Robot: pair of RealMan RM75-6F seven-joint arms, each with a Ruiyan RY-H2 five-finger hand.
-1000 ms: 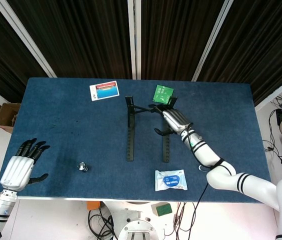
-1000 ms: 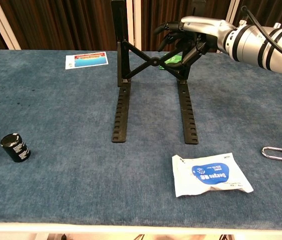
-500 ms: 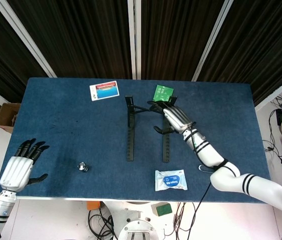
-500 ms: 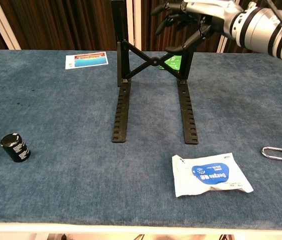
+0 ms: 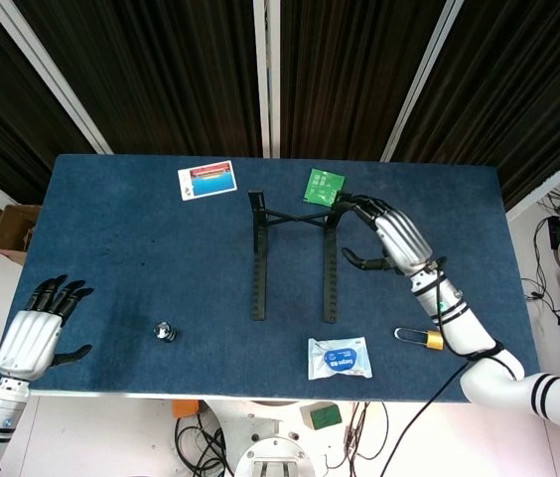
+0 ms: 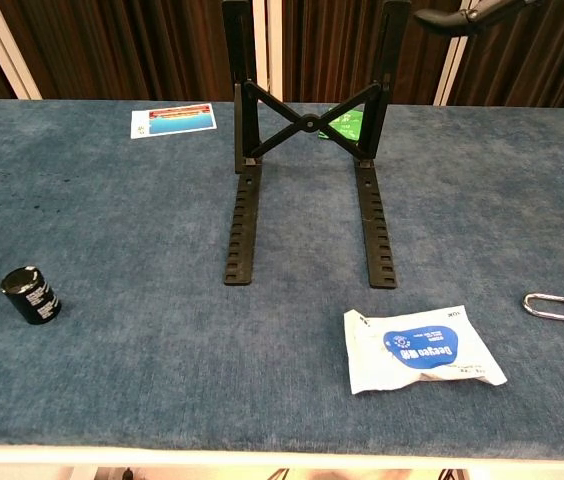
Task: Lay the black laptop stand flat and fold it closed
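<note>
The black laptop stand stands in the middle of the blue table. Its two notched base rails lie flat and its two uprights rise at the far end, joined by an X-brace. My right hand hovers to the right of the stand, fingers spread, holding nothing and clear of the right upright. In the chest view only a sliver of its fingers shows at the top edge. My left hand hovers open over the table's front left corner, far from the stand.
A small black can sits front left. A white and blue wipes packet lies in front of the right rail, with a padlock to its right. A green card and a photo card lie behind the stand.
My right hand has come off the stand's right upright and moved up and to the right. The stand has stayed in place, still upright. The left hand has barely moved.
</note>
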